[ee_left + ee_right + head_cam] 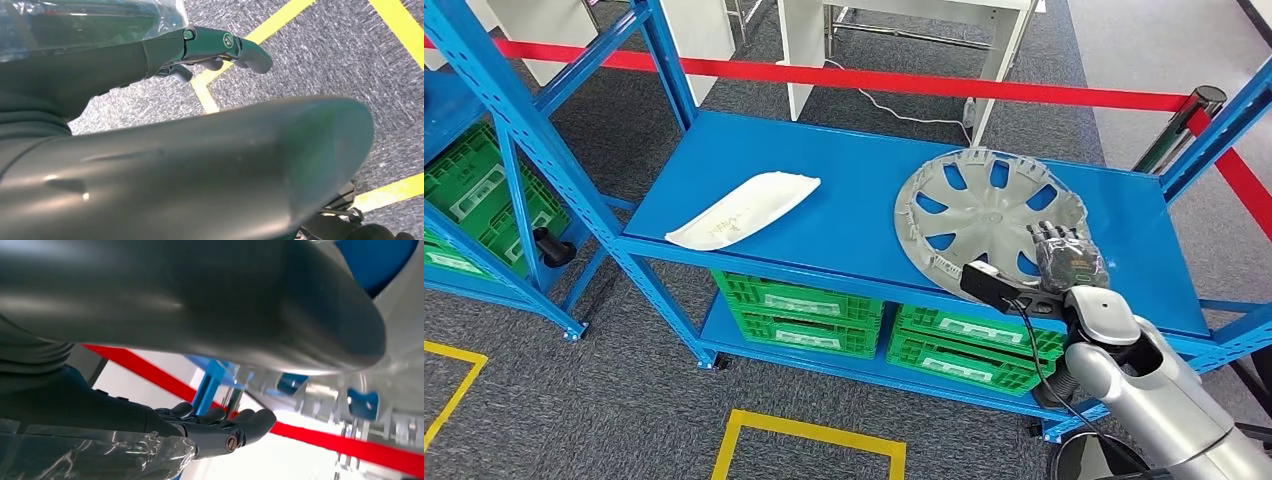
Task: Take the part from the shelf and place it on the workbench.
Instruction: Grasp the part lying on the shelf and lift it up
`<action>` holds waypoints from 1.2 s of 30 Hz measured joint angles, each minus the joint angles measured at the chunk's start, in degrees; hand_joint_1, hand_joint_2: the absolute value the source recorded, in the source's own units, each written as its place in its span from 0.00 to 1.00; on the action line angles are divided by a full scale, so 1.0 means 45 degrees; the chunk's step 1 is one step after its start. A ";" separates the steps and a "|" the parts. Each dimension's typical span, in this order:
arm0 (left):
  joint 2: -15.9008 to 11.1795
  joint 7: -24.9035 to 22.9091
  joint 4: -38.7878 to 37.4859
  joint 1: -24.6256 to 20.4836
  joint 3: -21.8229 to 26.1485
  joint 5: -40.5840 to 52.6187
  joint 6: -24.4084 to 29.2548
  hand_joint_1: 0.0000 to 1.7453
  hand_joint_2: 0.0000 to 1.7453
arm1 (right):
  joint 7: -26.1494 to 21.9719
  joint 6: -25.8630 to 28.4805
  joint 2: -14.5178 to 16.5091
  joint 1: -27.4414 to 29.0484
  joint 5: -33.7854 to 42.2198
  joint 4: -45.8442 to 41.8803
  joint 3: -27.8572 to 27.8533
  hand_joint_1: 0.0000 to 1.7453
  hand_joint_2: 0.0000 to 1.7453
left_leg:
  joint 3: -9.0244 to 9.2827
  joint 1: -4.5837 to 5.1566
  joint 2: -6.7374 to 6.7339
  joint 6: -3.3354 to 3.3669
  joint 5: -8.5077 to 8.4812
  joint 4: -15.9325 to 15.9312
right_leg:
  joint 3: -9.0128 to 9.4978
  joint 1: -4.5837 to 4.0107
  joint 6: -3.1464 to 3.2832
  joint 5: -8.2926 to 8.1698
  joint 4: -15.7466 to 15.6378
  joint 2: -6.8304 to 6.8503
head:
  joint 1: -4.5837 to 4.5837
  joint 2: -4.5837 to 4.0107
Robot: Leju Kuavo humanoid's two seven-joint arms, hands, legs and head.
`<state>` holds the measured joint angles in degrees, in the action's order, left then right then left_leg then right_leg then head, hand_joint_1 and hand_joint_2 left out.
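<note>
A grey wheel cover lies flat on the top deck of the blue shelf, towards its right end. My right hand is at the cover's near right rim, fingers stretched out over the rim and gripping nothing. In the right wrist view the straight dark fingers and the thick thumb stand apart, with the grey wheel cover beside the thumb. A white curved panel lies on the left half of the same deck. My left hand hangs over the carpet, fingers straight and empty.
Green crates fill the shelf's lower levels. Another blue rack with a green crate stands to the left. Red barrier tape runs behind the shelf to a post. Yellow lines mark the grey carpet in front.
</note>
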<state>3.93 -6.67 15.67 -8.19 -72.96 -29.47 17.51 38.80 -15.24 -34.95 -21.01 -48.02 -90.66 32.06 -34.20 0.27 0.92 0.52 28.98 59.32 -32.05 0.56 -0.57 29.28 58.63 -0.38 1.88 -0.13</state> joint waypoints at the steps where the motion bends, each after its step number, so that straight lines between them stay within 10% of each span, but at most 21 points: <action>1: 0.0000 -0.0001 0.0000 -0.0003 0.0002 0.0018 -0.0001 0.00 0.00 | 0.0000 -0.0007 0.0016 0.0010 0.0114 0.0063 0.0000 0.00 0.00 | 0.0003 -0.0004 0.0000 0.0000 0.0000 -0.0005 | 0.0000 -0.0004 0.0002 0.0001 0.0000 0.0000 | 0.0001 0.0000; 36: -0.0242 -0.0182 0.0011 -0.0020 0.0215 0.0263 -0.0124 0.00 0.00 | 0.0000 0.0724 0.0298 0.0112 0.3078 0.1645 0.0838 0.00 0.00 | 0.0015 -0.0022 -0.0001 -0.0005 -0.0002 -0.0030 | 0.0008 -0.0022 0.0015 0.0013 0.0002 0.0004 | 0.0001 0.0000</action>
<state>2.85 -7.49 15.72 -8.28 -72.00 -28.28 16.95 38.80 -11.98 -33.61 -20.50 -34.17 -83.25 35.83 -34.13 0.17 0.91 0.49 28.98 59.18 -32.02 0.46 -0.50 29.34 58.64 -0.36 1.89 -0.13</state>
